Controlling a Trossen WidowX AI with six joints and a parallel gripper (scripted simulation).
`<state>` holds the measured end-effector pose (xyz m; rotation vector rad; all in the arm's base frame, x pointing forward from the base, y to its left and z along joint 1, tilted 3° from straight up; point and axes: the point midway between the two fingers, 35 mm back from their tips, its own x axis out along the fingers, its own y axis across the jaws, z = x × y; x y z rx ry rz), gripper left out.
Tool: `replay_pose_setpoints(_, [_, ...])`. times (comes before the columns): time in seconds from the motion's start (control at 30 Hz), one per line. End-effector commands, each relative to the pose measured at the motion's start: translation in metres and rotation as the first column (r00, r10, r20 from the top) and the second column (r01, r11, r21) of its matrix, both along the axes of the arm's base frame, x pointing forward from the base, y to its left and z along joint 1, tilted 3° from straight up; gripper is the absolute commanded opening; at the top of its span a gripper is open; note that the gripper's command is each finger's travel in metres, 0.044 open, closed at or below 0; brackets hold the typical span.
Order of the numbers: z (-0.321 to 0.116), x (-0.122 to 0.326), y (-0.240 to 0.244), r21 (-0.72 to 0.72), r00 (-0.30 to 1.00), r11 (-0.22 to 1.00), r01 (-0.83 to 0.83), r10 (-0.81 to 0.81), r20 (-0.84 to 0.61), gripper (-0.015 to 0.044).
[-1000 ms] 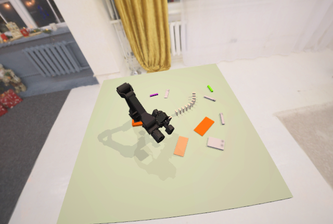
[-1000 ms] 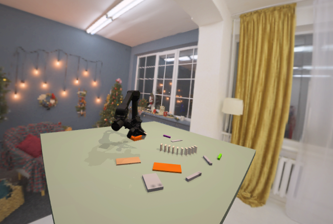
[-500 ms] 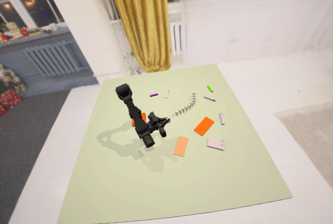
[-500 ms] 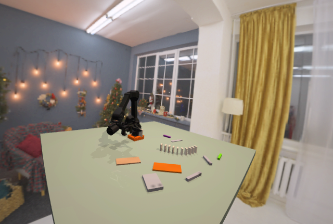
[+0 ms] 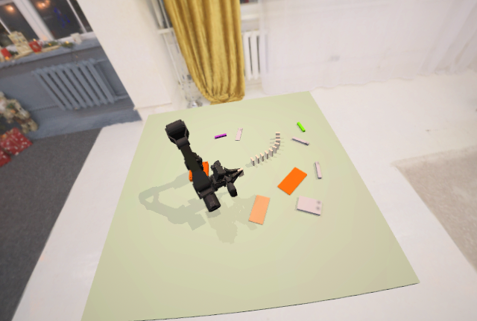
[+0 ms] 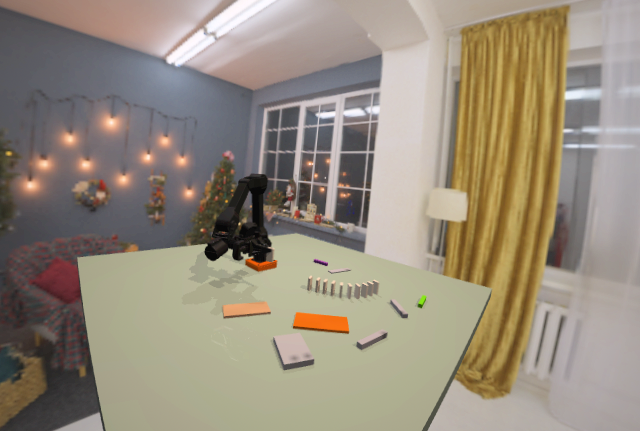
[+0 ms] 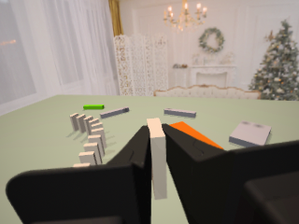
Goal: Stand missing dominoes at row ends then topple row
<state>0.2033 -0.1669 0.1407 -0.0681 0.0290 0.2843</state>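
A curved row of several cream dominoes (image 5: 253,161) (image 6: 309,283) (image 7: 87,158) stands upright on the table. My gripper (image 5: 240,172) (image 6: 268,255) (image 7: 154,131) is shut on a cream domino (image 7: 159,173), which is roughly upright between the fingertips. The gripper is beyond the row's end nearest the robot base, to the left of it in the top view. The held domino looks raised above the table, and nothing shows it touching the row. In the wrist view the row is left of the fingers, and its nearest end is partly hidden by the left finger.
An orange plate (image 5: 292,180) (image 6: 321,322), a peach plate (image 5: 259,209) (image 6: 246,309) and a grey-pink block (image 5: 308,205) (image 6: 293,350) lie in front. Grey bars (image 5: 318,170) (image 5: 299,141) and a green bar (image 5: 300,126) lie beyond the row. A purple bar (image 5: 220,135) and a pale flat piece (image 5: 239,133) lie behind.
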Motion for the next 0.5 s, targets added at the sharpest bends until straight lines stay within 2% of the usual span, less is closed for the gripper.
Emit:
replay_pose_setpoints(0.0, [0.001,0.0,0.0,-0.002,1.0,1.0,0.002,-0.002,0.008,0.0022])
replay_pose_setpoints(0.13, [-0.002,0.0,0.0,-0.002,1.0,1.0,0.001,-0.001,0.008,0.0022])
replay_pose_setpoints(0.47, [-0.039,0.003,-0.008,-0.001,1.0,1.0,0.001,-0.001,0.005,0.0022])
